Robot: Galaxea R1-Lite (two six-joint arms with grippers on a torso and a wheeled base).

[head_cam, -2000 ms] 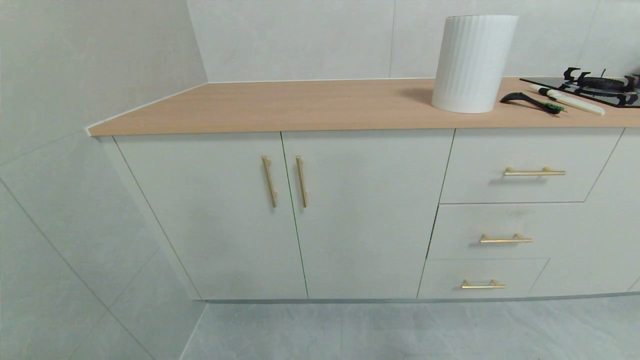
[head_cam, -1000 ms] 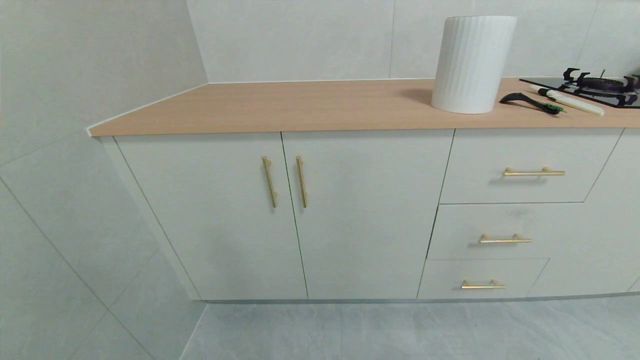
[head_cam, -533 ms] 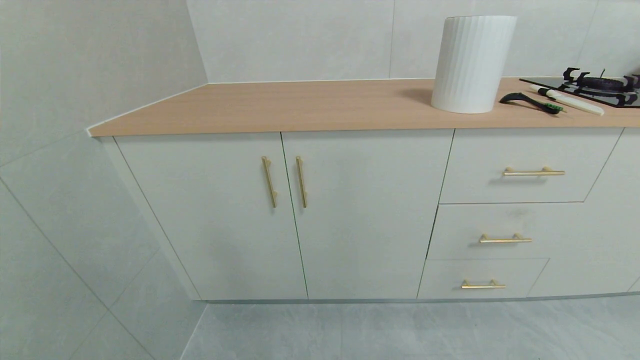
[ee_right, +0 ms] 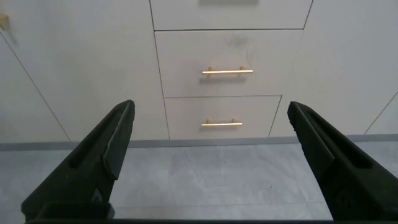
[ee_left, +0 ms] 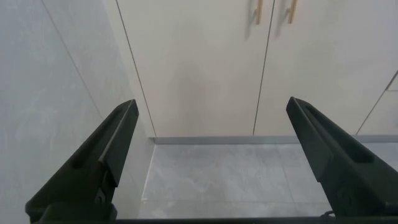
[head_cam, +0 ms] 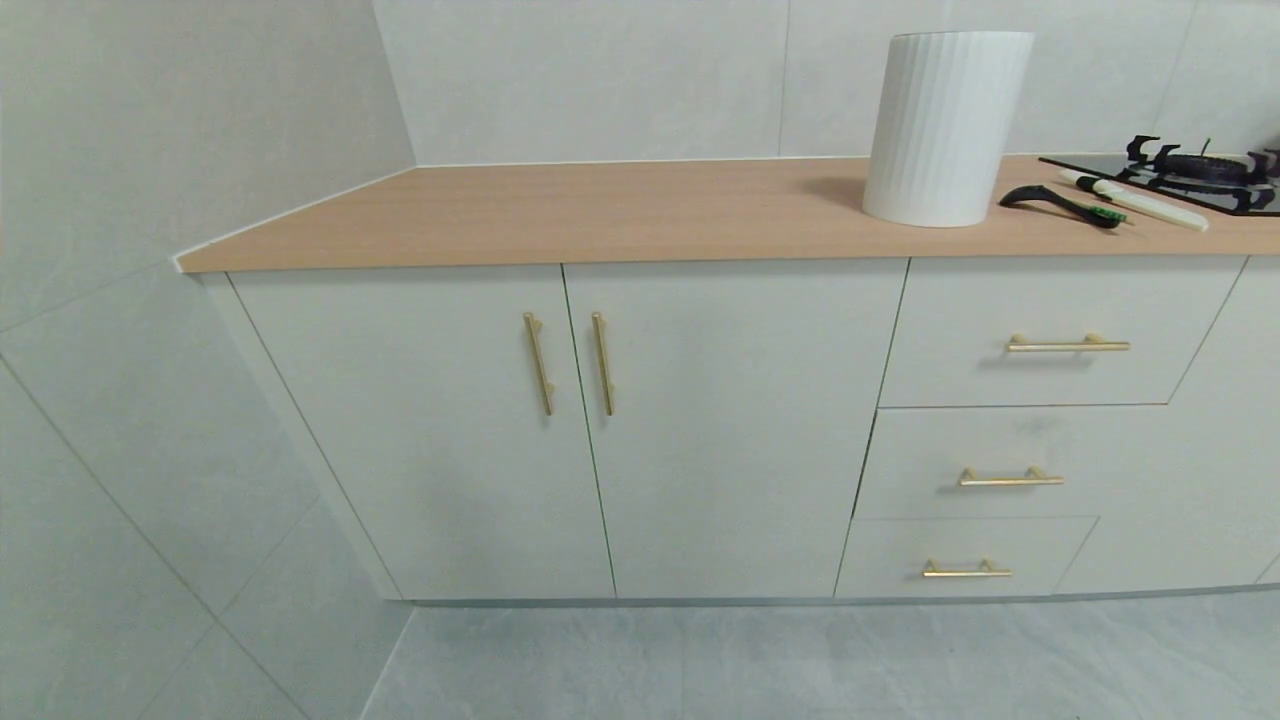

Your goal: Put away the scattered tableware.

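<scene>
0 change: black utensil (head_cam: 1050,200) and white utensil (head_cam: 1150,206) unmoved.

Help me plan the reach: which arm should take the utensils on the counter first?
Right, probably. The black utensil and the white utensil lie at the right end of the counter. The right pincer hangs open before the drawers under them; the left pincer, also open, faces the double doors farther left.
</scene>
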